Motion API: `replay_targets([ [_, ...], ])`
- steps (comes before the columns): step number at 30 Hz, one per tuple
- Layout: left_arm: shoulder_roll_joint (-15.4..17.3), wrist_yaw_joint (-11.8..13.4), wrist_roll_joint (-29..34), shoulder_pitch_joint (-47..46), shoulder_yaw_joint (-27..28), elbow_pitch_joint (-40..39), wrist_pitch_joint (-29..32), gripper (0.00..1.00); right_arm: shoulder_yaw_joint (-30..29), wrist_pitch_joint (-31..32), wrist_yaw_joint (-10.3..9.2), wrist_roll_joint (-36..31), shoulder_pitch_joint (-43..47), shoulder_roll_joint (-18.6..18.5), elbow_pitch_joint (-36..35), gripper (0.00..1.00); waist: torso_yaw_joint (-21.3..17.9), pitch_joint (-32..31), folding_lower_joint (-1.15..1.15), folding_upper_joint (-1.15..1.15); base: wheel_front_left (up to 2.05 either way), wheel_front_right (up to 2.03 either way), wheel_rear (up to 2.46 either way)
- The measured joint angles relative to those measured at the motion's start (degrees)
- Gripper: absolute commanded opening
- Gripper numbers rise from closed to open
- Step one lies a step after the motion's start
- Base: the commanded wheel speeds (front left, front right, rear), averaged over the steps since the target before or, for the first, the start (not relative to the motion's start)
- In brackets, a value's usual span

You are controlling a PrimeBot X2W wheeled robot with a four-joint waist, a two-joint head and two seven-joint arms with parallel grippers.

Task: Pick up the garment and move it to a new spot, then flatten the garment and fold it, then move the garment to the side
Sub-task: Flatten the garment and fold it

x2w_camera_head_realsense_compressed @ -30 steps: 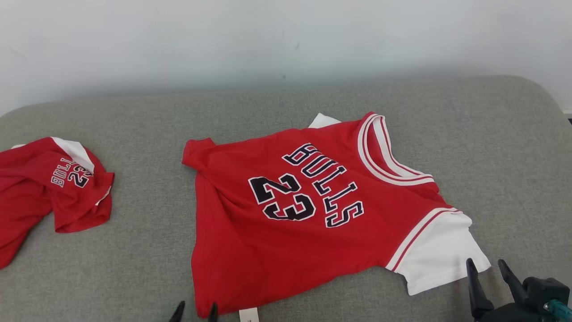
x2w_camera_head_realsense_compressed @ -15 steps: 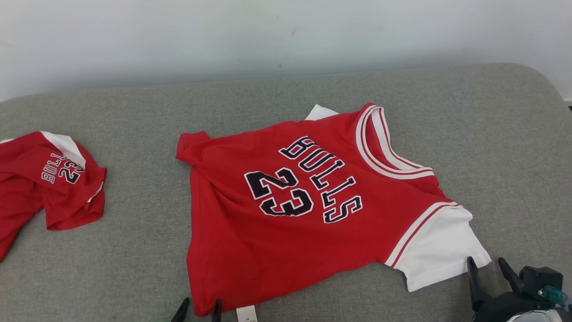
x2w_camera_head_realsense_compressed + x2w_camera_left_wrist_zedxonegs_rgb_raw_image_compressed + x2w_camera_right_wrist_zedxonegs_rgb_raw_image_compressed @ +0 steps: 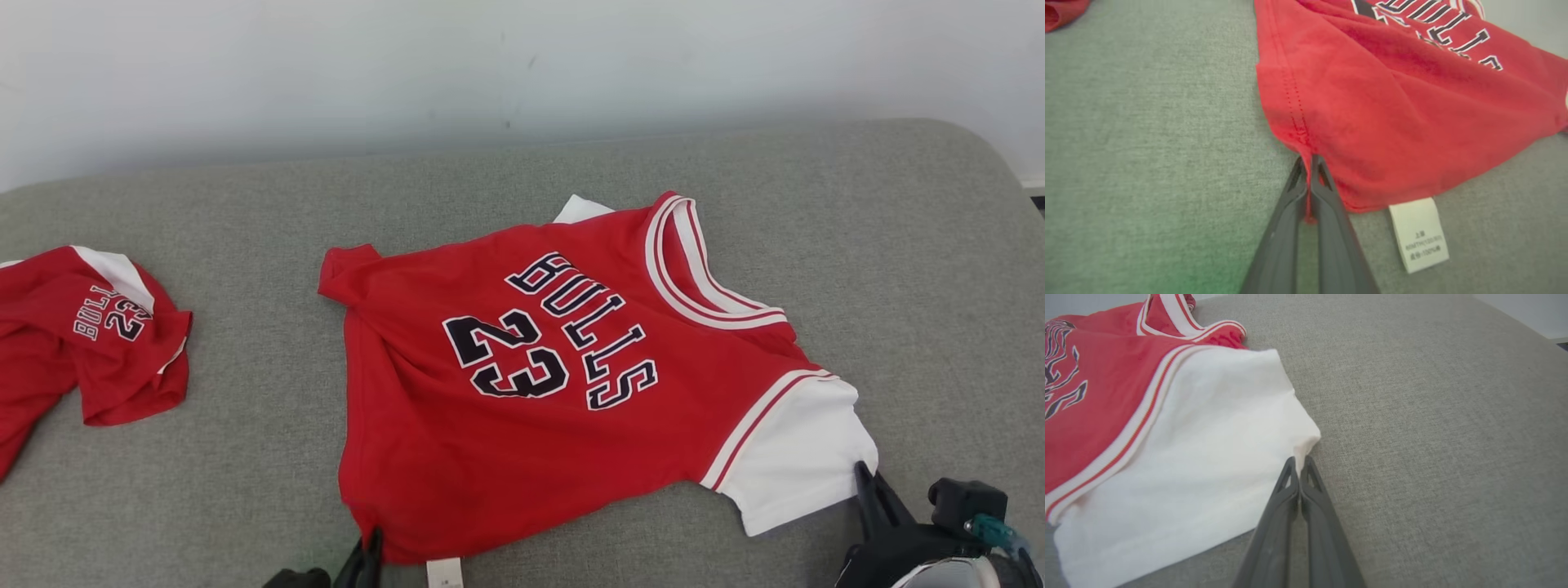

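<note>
Pick-up step: my L gripper (image 3: 1309, 163) pinches garment (image 3: 522, 441) hem corner, R gripper (image 3: 1299, 463) clamps sleeve tip — next prob. needs an even lift.

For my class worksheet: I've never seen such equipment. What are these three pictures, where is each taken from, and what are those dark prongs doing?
A two-armed robot is handling clothes. The wide picture comes from its head camera; the close-ups come from wrist cameras looking along each arm's two dark fingers. On the grey padded surface lies a red jersey, with another red garment apart at the left. The left gripper is shut on the jersey's red hem corner; the right gripper is shut on the corner of its white sleeve.
</note>
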Motion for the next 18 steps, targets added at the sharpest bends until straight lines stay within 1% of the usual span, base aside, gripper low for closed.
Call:
replay_targets([
  [4,0.90,0.73,0.25,1.03,1.36,-4.77,0.08,0.00,2.36,-1.07,0.00,1.40,1.60,0.04,-4.50,0.00,-0.09,-0.16,0.00,0.00,0.00,0.00,0.00],
  [7,2.38,0.98,0.73,0.65,2.12,-8.51,0.07,0.00,3.71,-0.70,0.00,3.52,1.57,0.04,-10.06,0.00,-0.55,0.09,0.00,0.00,0.00,0.00,0.00],
  [9,3.91,0.98,1.38,-0.80,2.22,-10.59,0.36,0.00,4.59,0.00,0.00,3.63,0.74,-0.64,-14.28,0.00,-0.84,0.43,0.00,0.00,0.00,0.00,0.00],
  [13,7.99,0.33,2.75,-8.26,1.75,-15.23,4.03,0.00,5.50,2.82,-0.01,5.15,-4.46,-1.88,-22.19,0.00,-1.23,1.82,0.00,0.00,0.00,0.00,0.00],
  [14,9.18,-0.03,3.22,-10.69,1.44,-16.23,5.21,0.00,5.58,3.80,-0.01,5.54,-6.48,-2.25,-23.43,0.00,-1.35,2.30,0.00,0.00,0.00,0.00,0.00],
  [15,9.18,-0.03,3.22,-10.69,1.44,-16.23,5.21,0.00,5.58,3.80,-0.01,5.54,-6.48,-2.25,-23.43,0.00,-1.35,2.30,0.00,0.00,0.00,0.00,0.00],
  [18,11.48,-0.71,2.48,-19.18,0.49,-18.33,9.42,0.00,5.88,6.36,-0.01,5.80,-13.15,-3.25,-25.91,0.00,-1.67,4.04,0.00,0.00,0.00,0.00,0.00],
])
